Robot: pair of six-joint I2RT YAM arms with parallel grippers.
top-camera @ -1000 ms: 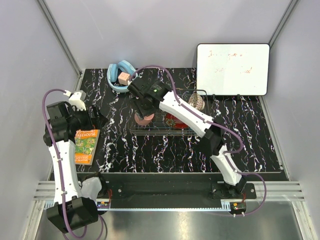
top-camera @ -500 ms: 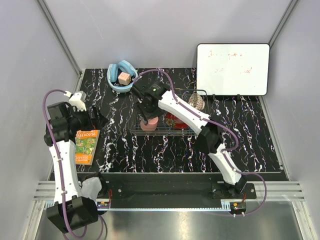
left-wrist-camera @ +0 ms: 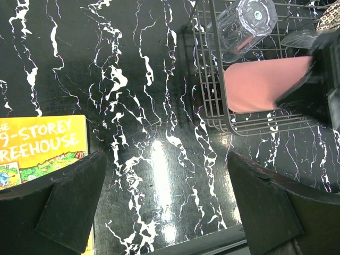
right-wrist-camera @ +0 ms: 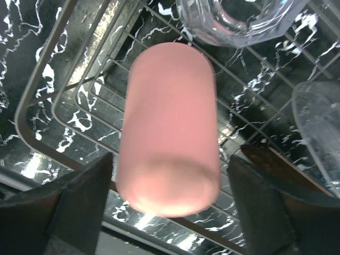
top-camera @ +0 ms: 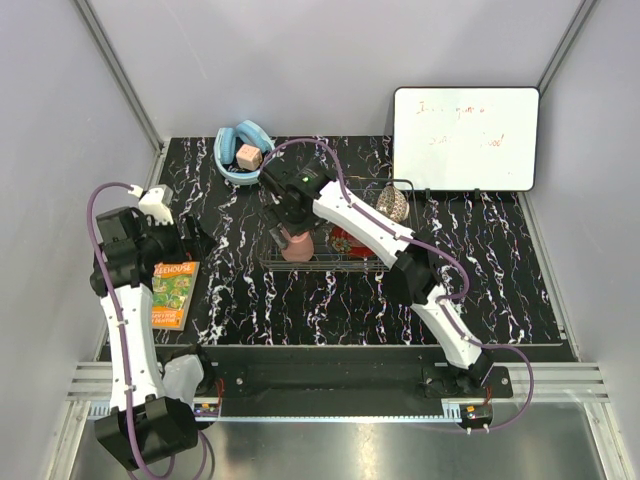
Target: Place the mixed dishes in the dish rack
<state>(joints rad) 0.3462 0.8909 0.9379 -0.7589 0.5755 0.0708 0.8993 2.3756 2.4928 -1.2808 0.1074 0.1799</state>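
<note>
The salmon-pink cup (top-camera: 297,246) rests in the left end of the silver wire dish rack (top-camera: 345,266), its closed base toward the right wrist camera (right-wrist-camera: 169,127). My right gripper (top-camera: 291,222) is open around the cup (right-wrist-camera: 170,159), with a gap on each side. A clear glass tumbler (right-wrist-camera: 239,18) lies in the rack just beyond the cup and also shows in the left wrist view (left-wrist-camera: 244,25). A clear glass bowl (right-wrist-camera: 319,133) sits to its right. A red floral bowl (top-camera: 350,241) and a pale speckled bowl (top-camera: 392,203) are in the rack. My left gripper (left-wrist-camera: 167,202) is open and empty over the table.
A yellow book (top-camera: 172,290) lies at the table's left edge, partly under my left gripper (top-camera: 192,240). Light-blue headphones with a wooden block (top-camera: 243,152) lie at the back left. A white whiteboard (top-camera: 465,138) leans at the back right.
My right gripper carried the pink cup a little to the right and down into the rack's left end. The left arm shifted only slightly.
</note>
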